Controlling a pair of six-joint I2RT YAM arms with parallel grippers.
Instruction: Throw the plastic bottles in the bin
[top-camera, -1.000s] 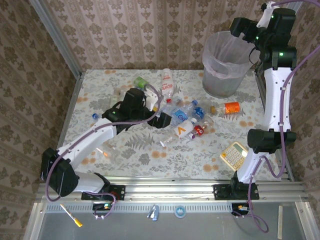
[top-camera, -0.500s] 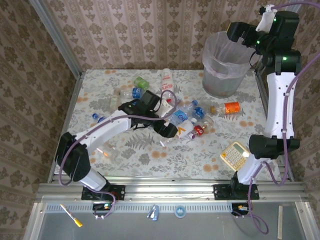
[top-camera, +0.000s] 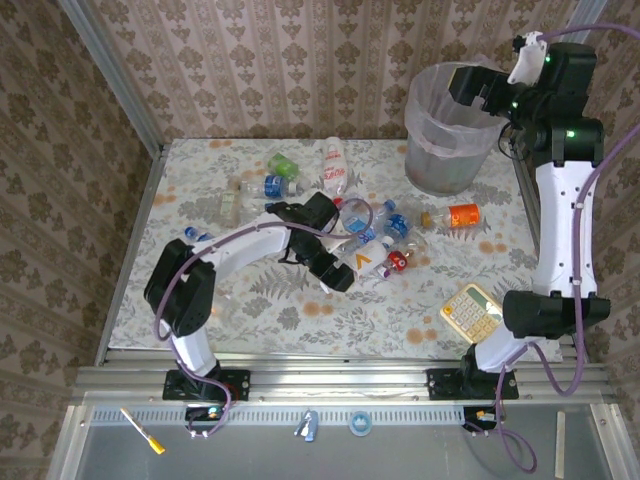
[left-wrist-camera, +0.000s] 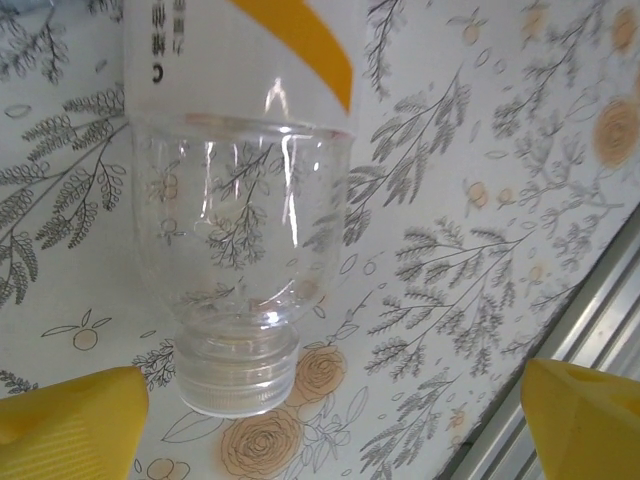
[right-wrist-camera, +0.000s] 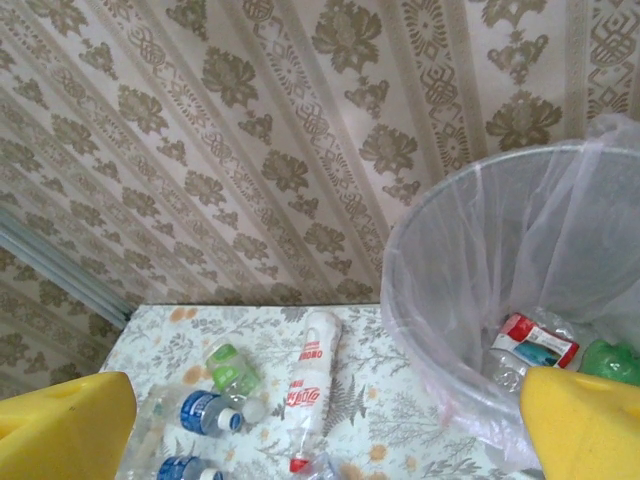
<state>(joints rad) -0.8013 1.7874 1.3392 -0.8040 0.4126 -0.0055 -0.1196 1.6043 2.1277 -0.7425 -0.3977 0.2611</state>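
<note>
The left tool (top-camera: 338, 272) hangs low over the middle of the desk (top-camera: 270, 325), jaws spread wide and empty, lined up on a clear bottle (left-wrist-camera: 240, 240) that lies on its side on the flat, flower-printed cover. The bottle has a white-and-orange label and a ribbed translucent cap (left-wrist-camera: 236, 375). The yellow pads (left-wrist-camera: 70, 425) stand either side of the cap end without touching it. This is likely a set-up for a pinch across the neck, the stiffest part of a thin, glossy shell.

The right tool (top-camera: 470, 88) hovers over the rim of the bin (top-camera: 440, 170), jaws fully apart and holding nothing, probably so that anything released drops inside. The bin, tapered, translucent grey and lined with a filmy bag (right-wrist-camera: 560, 230), stands at the far right corner. A red-labelled bottle (right-wrist-camera: 538, 342) and a green one (right-wrist-camera: 612, 360) lie at its bottom. More crumpled bottles (top-camera: 385, 225) are strewn from the middle of the desk towards its far edge, with an orange-labelled one (top-camera: 462, 215) near the bin.
</note>
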